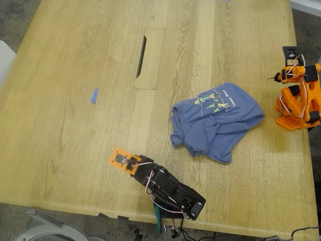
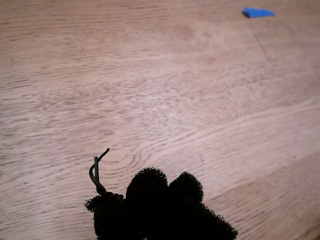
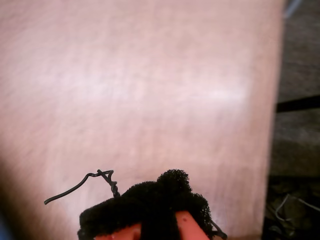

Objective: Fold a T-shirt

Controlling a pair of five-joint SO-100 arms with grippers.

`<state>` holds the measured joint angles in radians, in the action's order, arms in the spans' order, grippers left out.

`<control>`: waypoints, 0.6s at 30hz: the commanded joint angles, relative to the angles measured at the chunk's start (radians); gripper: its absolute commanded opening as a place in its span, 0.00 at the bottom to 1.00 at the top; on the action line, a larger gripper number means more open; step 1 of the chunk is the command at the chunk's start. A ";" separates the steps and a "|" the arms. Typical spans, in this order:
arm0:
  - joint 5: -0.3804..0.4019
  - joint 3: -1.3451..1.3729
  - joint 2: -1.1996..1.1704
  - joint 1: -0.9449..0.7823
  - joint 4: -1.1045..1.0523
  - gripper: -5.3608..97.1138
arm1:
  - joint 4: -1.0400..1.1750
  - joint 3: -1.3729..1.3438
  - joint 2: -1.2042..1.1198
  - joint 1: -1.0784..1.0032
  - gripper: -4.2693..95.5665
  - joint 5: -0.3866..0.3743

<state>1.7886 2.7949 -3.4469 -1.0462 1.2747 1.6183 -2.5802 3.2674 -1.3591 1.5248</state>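
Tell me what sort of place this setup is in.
Likely an office or lab: a large wooden table with a cable hatch, hobby-style robot arms mounted at its edges, loose wiring, and a crumpled T-shirt.

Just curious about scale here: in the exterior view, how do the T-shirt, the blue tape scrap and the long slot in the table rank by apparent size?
Largest to smallest:
1. T-shirt, crumpled
2. slot
3. blue tape scrap
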 commanded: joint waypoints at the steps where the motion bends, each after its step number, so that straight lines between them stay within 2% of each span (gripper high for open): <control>1: 0.003 0.011 -0.094 -0.060 0.040 0.05 | 0.031 -0.040 0.129 -0.144 0.04 0.046; 5: 0.006 0.049 -0.163 -0.101 0.078 0.05 | 0.021 -0.044 0.138 -0.230 0.04 0.080; 8: 0.002 0.074 -0.163 -0.161 -0.015 0.05 | 0.008 -0.057 0.138 -0.279 0.04 0.087; 18: -0.031 0.164 -0.164 -0.400 -0.132 0.05 | -0.149 -0.222 0.140 -0.497 0.04 0.063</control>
<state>1.7641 2.9652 -3.4959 -1.4005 1.1750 1.5033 -2.7842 3.3962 -1.8193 1.5953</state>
